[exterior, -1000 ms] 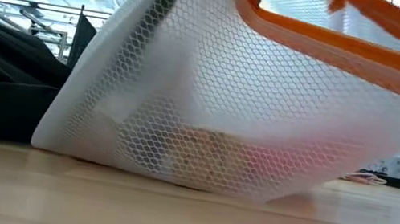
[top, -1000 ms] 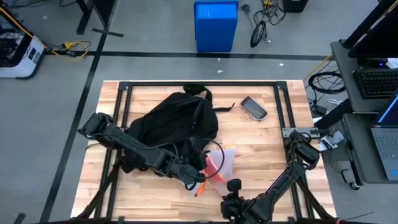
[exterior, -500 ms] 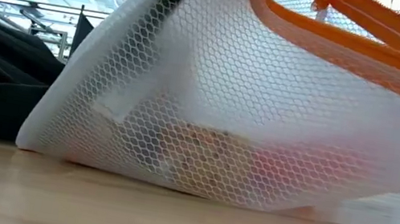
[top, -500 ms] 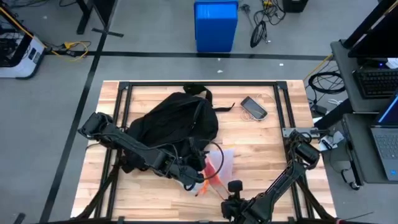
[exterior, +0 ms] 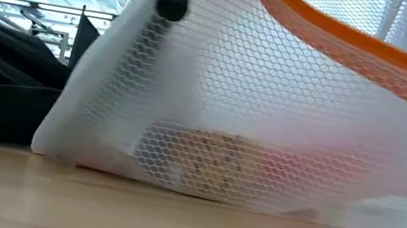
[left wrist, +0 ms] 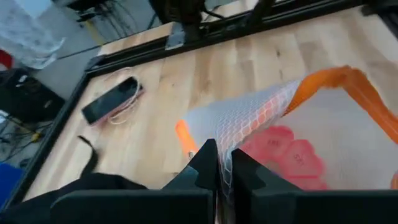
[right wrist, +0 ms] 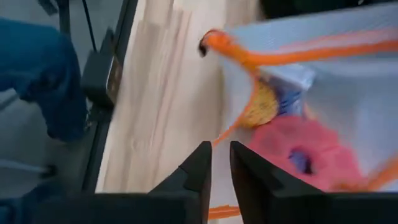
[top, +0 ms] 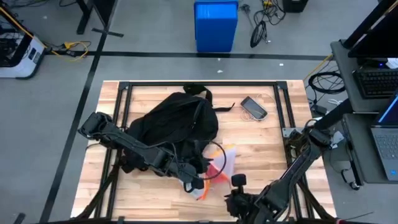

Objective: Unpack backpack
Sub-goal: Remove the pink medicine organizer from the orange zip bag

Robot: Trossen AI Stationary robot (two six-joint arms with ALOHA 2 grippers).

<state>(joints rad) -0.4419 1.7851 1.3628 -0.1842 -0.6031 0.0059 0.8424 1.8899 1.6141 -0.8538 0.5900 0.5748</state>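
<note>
white honeycomb mesh, trimmed in orange: that's the mesh pouch (top: 214, 168) i have in my left gripper (left wrist: 218, 169), fingers clenched on its edge so the netting rises straight out from between them. the pouch's body spreads ahead of those jaws on the wooden table (top: 261, 140), pink contents showing through. the backpack (top: 176, 124) lies behind the left jaws, touching the pouch's rear edge, its long axis running away toward the table's far side. my right gripper (right wrist: 216, 168) hovers just short of the pouch, fingers narrowly parted and empty, the orange trim directly ahead. the left arm is nearer the backpack. a phone (top: 254, 107) rests well apart.
</note>
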